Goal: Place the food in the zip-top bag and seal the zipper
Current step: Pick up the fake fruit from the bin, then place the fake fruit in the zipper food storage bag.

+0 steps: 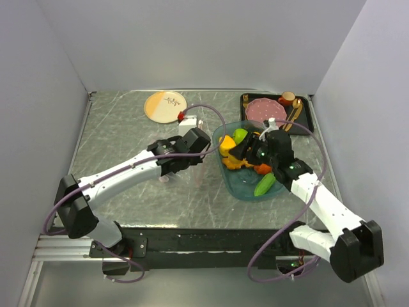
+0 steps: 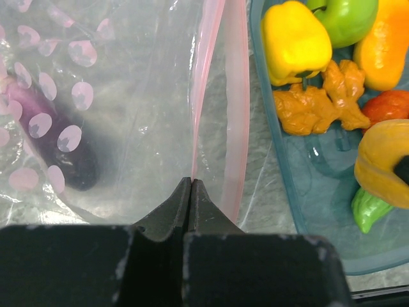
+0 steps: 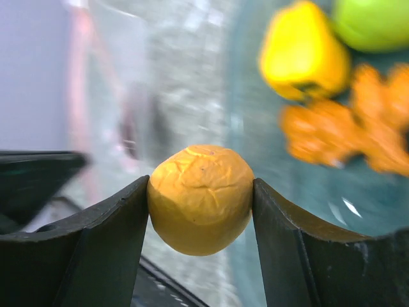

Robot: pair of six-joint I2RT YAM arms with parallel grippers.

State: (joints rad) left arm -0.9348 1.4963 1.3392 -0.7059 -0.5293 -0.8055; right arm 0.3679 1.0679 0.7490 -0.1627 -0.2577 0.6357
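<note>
Left tool (image 2: 192, 187) pressed together on the pale-pink zipper strip (image 2: 203, 89) of the clear purple-dotted plastic bag (image 2: 128, 96). Film judged floppy and slippery, so hold the stiffer strip. Right tool (image 3: 200, 185) pinches a round yellow-orange toy fruit (image 3: 201, 211) — light, glossy — above the teal oval tray (image 2: 319, 198), 3 o'clock of the bag.

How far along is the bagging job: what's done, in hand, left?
Done: the eggplant lies inside the bag. In hand: the left claw pinches the zipper edge; the right claw grips an orange fruit. Left: yellow pepper, green apple and others in the teal tray; zipper unsealed.
</note>
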